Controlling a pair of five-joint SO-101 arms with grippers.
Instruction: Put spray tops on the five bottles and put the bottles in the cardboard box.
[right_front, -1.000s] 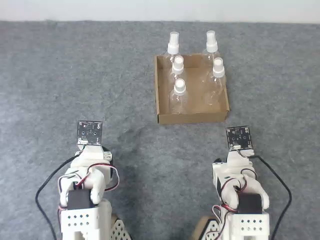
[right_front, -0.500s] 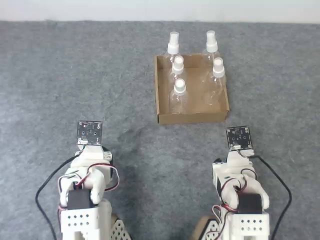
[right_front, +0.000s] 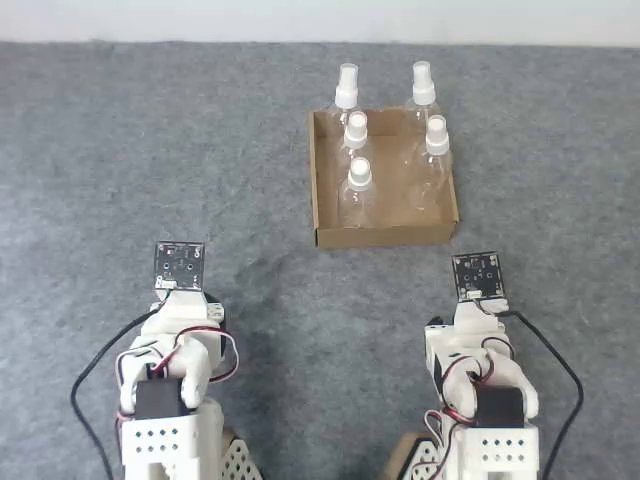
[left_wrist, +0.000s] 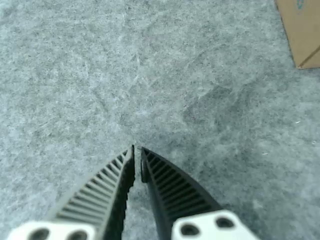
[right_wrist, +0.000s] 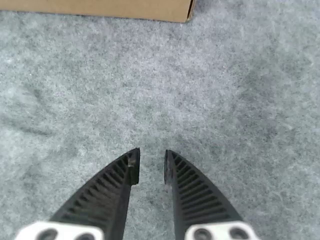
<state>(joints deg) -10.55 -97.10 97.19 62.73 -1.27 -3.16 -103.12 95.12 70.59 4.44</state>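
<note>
No change from the earlier frames: both arms are sitting parked, and the box and bottles are staying put.

- Left end effector (left_wrist: 137, 148) is hanging low over the grey bench (left_wrist: 100, 60), clenched to a hairline gap and gripping nothing.
- Right end effector (right_wrist: 151, 152) is hovering likewise, its fingers standing a little apart and holding nothing.
- Cardboard box (right_front: 385, 236) is lying well ahead of the right end effector, and ahead and off to the right of the left one, open side facing up.
- Five clear-bodied bottles are standing upright, long axes vertical, each wearing a white spray top (right_front: 360, 172) pointing up.
- Nearest bottle (right_front: 358, 203) is standing in the box's left half, with the second bottle (right_front: 356, 150) just beyond it.
- Right bottle (right_front: 436, 162) is standing by the right wall.
- Far-left bottle (right_front: 347, 90) and far-right bottle (right_front: 423, 88) are showing their tops over the far rim. Their bases are unclear, so I cannot tell whether they are inside the box or just behind it.
</note>
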